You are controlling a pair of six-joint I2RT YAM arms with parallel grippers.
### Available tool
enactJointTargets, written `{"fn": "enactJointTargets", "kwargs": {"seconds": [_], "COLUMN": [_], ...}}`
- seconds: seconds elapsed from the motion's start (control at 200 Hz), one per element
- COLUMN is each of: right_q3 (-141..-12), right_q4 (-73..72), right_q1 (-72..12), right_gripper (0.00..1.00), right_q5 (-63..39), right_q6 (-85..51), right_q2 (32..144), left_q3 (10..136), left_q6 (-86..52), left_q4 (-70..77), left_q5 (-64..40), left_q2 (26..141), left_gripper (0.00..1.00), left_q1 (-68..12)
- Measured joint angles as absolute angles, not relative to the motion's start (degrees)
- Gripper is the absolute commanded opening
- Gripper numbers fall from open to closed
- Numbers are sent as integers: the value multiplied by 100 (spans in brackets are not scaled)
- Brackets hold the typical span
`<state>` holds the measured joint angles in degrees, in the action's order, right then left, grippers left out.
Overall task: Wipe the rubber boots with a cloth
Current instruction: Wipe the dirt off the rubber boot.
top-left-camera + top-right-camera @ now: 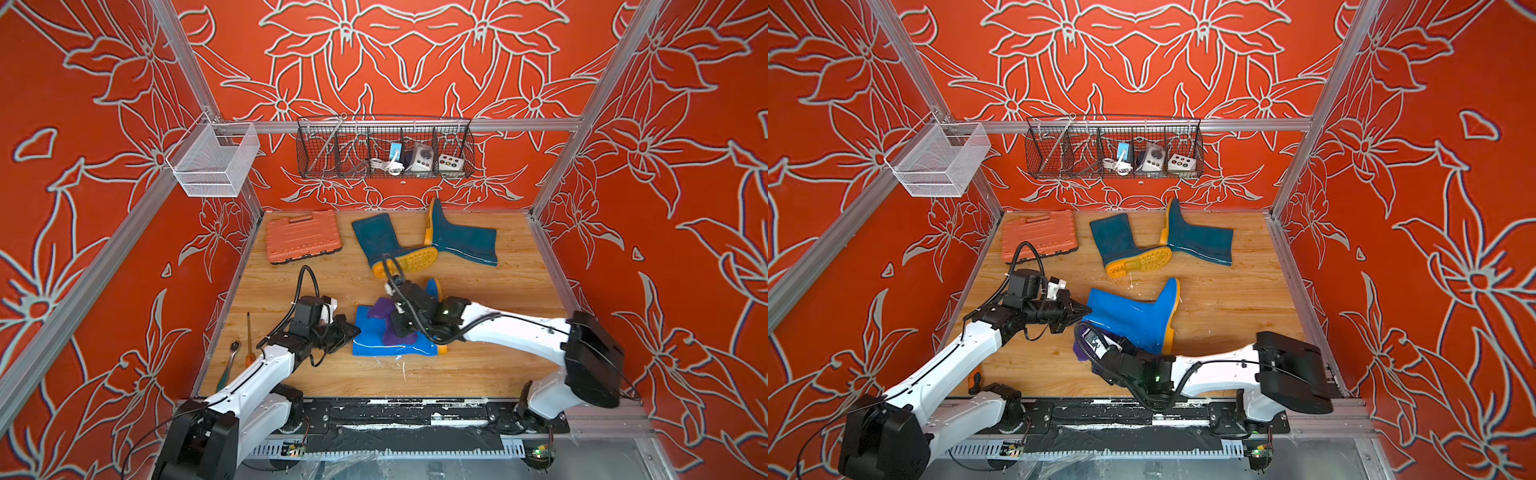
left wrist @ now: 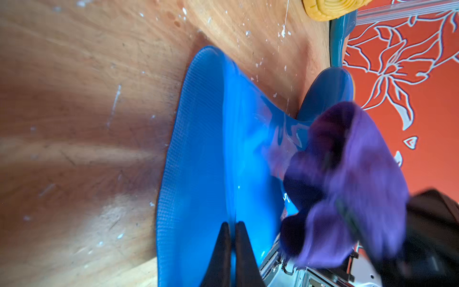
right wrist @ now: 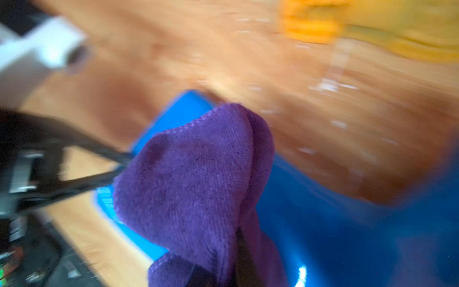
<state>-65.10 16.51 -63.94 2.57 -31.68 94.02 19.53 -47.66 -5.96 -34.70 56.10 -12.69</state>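
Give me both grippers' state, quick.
The left gripper is shut on the edge of the blue boot's shaft.
The right gripper is shut on the purple cloth.

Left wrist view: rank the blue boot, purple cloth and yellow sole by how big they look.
1. blue boot, largest
2. purple cloth, blurred
3. yellow sole, smallest, but cut off by the frame edge

Blue boot (image 1: 374, 345) on its side, purple cloth (image 1: 382, 309) bunched atop; two teal boots (image 1: 378, 237) flat behind.
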Motion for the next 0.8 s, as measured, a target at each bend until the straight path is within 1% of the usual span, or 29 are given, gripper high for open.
{"fn": "enactJointTargets", "kwargs": {"seconds": [0.11, 0.245, 0.35, 0.44, 0.505, 0.59, 0.656, 0.726, 0.801], "right_q3": [-6748, -6191, -5223, -4427, -4128, -3920, -3885, -3883, -3887], "right_q4": [1378, 1315, 1317, 1341, 1299, 1192, 921, 451, -169], "right_q1": [-6718, -6556, -6058, -5500, -5400, -5837, -6479, -7137, -7723], "right_gripper": [0, 0, 0, 0, 0, 0, 0, 0, 0], "right_q5": [110, 165, 217, 268, 392, 891, 1369, 1793, 2215], "right_q6": [-3153, -3140, -3153, -3186, -3155, -2978, -2751, -2484, -2176], "right_q2": [9880, 9771, 9102, 8180, 7491, 6687, 6375, 6418, 6827], "left_q3": [1988, 2018, 2169, 2383, 2567, 2858, 3111, 3358, 3507], "left_q6": [-4801, -4834, -4849, -4858, -4888, -4945, -5002, -5105, -5288], "left_q4": [-657, -784, -897, -1031, -1138, -1306, -1483, -1671, -1769], "left_q5": [-3514, -3594, -3671, -3758, -3846, -3872, -3900, -3946, -4003], "left_q2": [5599, 5599, 5599, 5601, 5614, 5743, 5918, 6058, 6082], "left_gripper": [0, 0, 0, 0, 0, 0, 0, 0, 0], "left_q1": [-1269, -1269, -1271, -1269, -1278, -1269, -1269, -1271, -1269]}}
